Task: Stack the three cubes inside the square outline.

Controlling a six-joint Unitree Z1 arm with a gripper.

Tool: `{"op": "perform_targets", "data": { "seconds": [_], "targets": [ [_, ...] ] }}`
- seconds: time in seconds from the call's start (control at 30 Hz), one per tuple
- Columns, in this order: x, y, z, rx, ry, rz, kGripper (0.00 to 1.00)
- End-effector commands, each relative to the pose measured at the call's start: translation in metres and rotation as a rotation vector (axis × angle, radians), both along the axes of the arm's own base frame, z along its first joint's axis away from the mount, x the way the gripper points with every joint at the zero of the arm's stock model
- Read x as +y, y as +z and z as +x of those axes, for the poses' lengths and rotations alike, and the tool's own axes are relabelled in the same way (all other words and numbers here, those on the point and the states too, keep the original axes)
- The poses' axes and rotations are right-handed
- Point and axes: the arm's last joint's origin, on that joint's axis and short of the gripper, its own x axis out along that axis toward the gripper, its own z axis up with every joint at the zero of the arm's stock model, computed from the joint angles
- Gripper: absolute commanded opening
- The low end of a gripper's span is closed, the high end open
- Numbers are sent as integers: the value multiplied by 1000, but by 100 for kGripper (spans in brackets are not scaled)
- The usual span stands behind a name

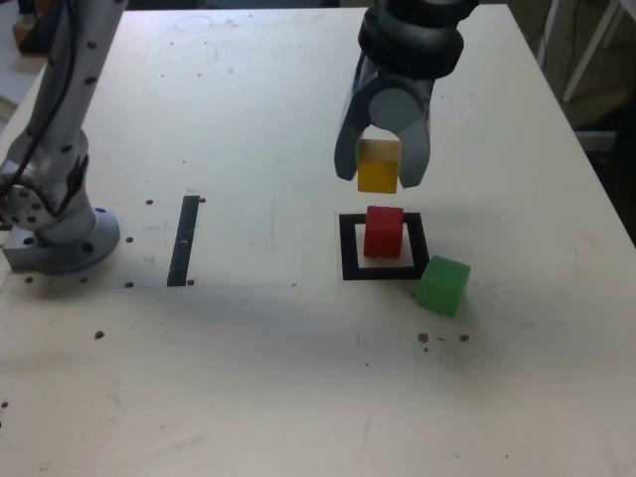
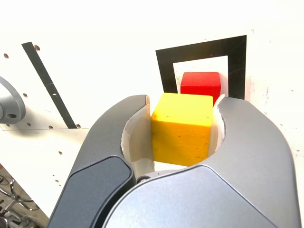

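**Yellow cube in the air, second tier of the stack next**

We have the yellow cube (image 1: 378, 165) clenched between the jaws of the gripper (image 1: 382, 167), lifted clear of the tabletop (image 1: 268, 119) in the upper middle of the exterior frame. The wrist view shows it squarely: both jaws press against opposite faces of the yellow cube (image 2: 182, 128).

Just below it in the frame, the red cube (image 1: 384, 231) sits inside the square outline (image 1: 349, 248), filling most of its pale centre. The green cube (image 1: 442, 285) rests outside, at the outline's lower right corner, near it or just touching it; we cannot tell which.

We judge that the base of the stack is placed and the second cube is being carried in. From the wrist view the red cube (image 2: 201, 85) lies ahead of the yellow one rather than directly under it, so the next move calls for bringing the yellow cube over the red cube, matching their edges, lowering until the faces meet, and only then opening the jaws. The green cube would follow.
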Motion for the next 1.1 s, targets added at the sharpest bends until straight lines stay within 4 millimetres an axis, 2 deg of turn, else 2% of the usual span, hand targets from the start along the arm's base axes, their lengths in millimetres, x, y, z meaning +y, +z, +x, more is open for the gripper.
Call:
{"op": "perform_targets", "data": {
  "seconds": [0.0, 0.37, 1.07],
  "targets": [
    [-7, -11, 2, 37, -1, -7, 33],
    [-8, -27, 11, 63, -1, -15, 33],
    [-8, -34, 17, 61, -5, -19, 33]
  ]
}}
